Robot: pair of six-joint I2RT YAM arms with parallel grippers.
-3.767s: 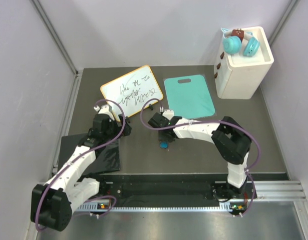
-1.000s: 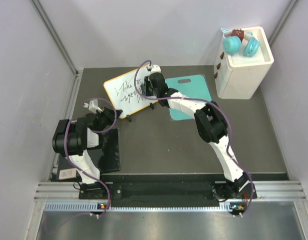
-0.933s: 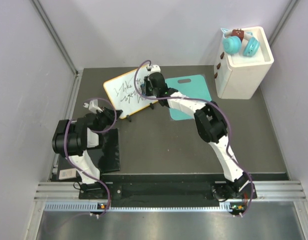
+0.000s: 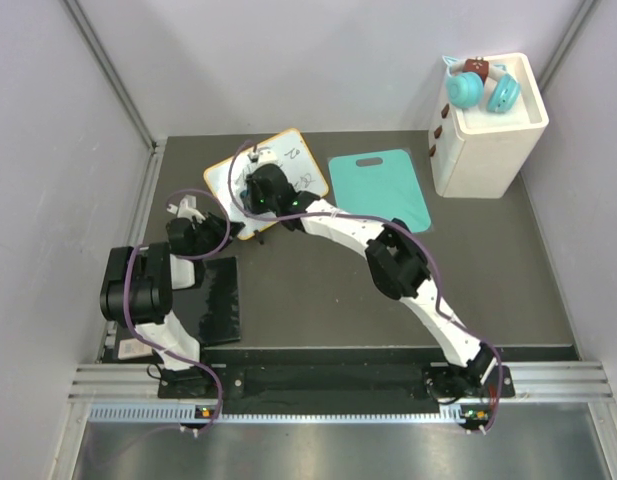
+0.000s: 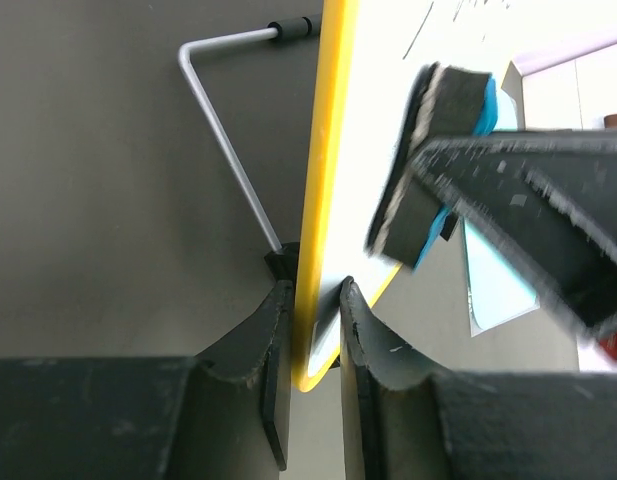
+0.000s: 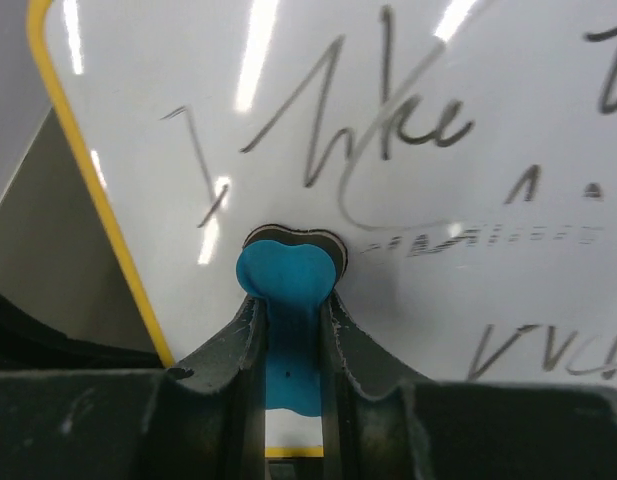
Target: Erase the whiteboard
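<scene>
- Top view: the left tool point(image 4: 216, 230) is clamped on the near-left edge of the whiteboard point(image 4: 300, 160), which sits on the dark desk point(image 4: 318, 290) straight ahead of it.
- The right tool point(image 4: 256, 195) is over the board's left half, just beyond the left tool. A few black marks show on the bare white past it, too small to read.
- Well to the right of the right tool are a teal cutting board point(image 4: 383, 195) and, further off, a white box point(image 4: 488, 150). A black mat point(image 4: 216, 300) lies just behind the left tool.
- Left wrist view: the left tool's point(image 5: 315, 295) two fingers pinch the board's yellow frame point(image 5: 323, 150) from both sides. A bent wire stand point(image 5: 228, 150) rises on its left; the dark pad of the eraser point(image 5: 428, 150) is up on its right.
- Right wrist view: the right tool point(image 6: 288, 310) is closed on the blue eraser point(image 6: 286, 275), its pad against the white surface point(image 6: 488, 150) directly ahead.
- Black handwriting above the tool seems to read "like". The words to its right are cut off or smeared and cannot be read.
</scene>
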